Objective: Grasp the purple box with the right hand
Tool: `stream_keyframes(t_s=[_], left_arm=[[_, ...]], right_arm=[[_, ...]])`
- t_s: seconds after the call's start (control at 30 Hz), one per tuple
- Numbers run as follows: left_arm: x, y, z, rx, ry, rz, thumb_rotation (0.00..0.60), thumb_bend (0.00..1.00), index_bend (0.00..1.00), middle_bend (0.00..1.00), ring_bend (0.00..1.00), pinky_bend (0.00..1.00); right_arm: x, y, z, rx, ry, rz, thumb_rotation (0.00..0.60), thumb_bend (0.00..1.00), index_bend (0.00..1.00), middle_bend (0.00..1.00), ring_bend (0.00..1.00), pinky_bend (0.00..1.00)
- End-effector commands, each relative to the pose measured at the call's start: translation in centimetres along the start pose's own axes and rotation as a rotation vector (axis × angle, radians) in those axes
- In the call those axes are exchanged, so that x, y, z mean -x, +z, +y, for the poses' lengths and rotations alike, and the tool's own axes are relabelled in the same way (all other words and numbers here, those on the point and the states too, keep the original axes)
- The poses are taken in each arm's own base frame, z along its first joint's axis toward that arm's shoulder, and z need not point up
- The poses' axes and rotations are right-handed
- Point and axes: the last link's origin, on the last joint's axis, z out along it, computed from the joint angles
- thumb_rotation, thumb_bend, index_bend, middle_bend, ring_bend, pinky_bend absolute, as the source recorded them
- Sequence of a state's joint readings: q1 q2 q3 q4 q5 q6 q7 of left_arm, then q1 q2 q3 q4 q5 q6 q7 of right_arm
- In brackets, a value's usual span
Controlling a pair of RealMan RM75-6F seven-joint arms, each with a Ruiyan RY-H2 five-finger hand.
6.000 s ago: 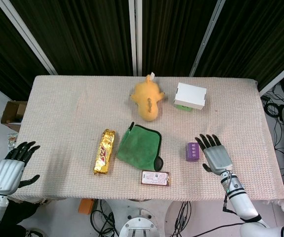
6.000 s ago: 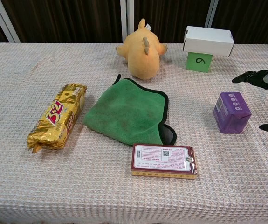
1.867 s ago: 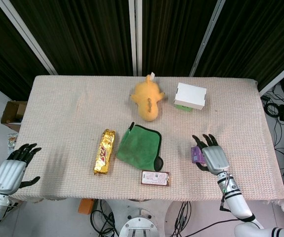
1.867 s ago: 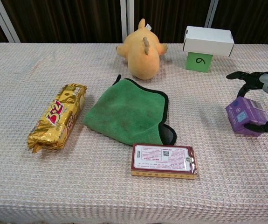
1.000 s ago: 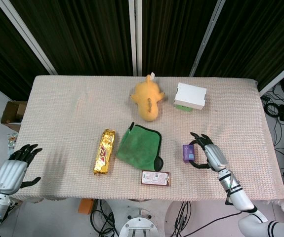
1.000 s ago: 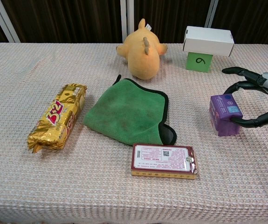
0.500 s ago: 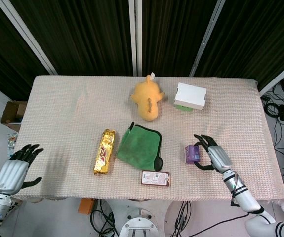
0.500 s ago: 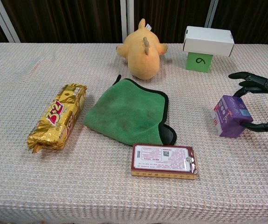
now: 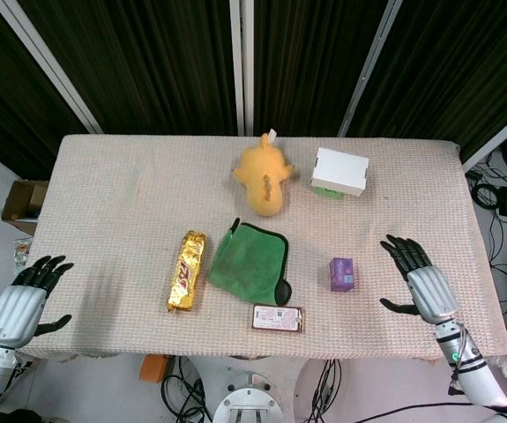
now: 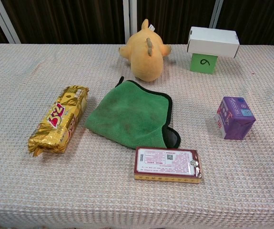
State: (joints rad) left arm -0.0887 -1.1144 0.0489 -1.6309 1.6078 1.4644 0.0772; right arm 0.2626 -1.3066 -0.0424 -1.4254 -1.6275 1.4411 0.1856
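We see a long table [image 9: 112, 176] draped in a pale, waffle-weave cloth, set before dark ribbed curtains. Near its middle lies a soft green towel [image 10: 129, 112] with dark edging, folded loosely and curling at its near corner. Beyond it rests a rounded yellow plush toy [image 10: 145, 55], and to the right of that a white cardboard box [image 10: 213, 41] sits atop a small green block [image 10: 203, 62] with a handwritten mark. Left of the towel lies a crinkled gold foil snack pack [image 10: 59, 118] with red lettering; in front of the towel, a flat rectangular red packet [image 10: 167, 163] with a white printed label. The purple box [image 10: 235, 117], a small cardboard cube with white printing, stands alone on the cloth at the right side, slightly turned. Our right hand [image 9: 421, 283], silver-backed with black fingers, hovers to the right of the purple box and well apart from it, fingers spread wide, holding nothing. Our left hand [image 9: 26, 300] hangs off the table's left front corner, fingers likewise apart and empty.
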Motion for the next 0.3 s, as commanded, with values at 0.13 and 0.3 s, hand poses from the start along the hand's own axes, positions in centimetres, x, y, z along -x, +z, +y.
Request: stream_keyframes(t_s=[0.13,0.3], left_arm=[[-0.5,-0.1,0.1,0.003,0.003,0.021,0.6,0.13,0.19,0.12,0.08,0.23],[-0.6,0.0,0.2,0.006,0.005,0.023,0.6,0.13,0.19,0.12,0.08,0.23]], right_arm=[[-4.5,-9.1,3.9,0.323,-0.328,0.164,0.6,0.02,0.0,0.0,0.0,0.0],[-4.3,-10.2,4.7,0.378,-0.27,0.168,0.6,0.03,0.0,0.0,0.0,0.0]])
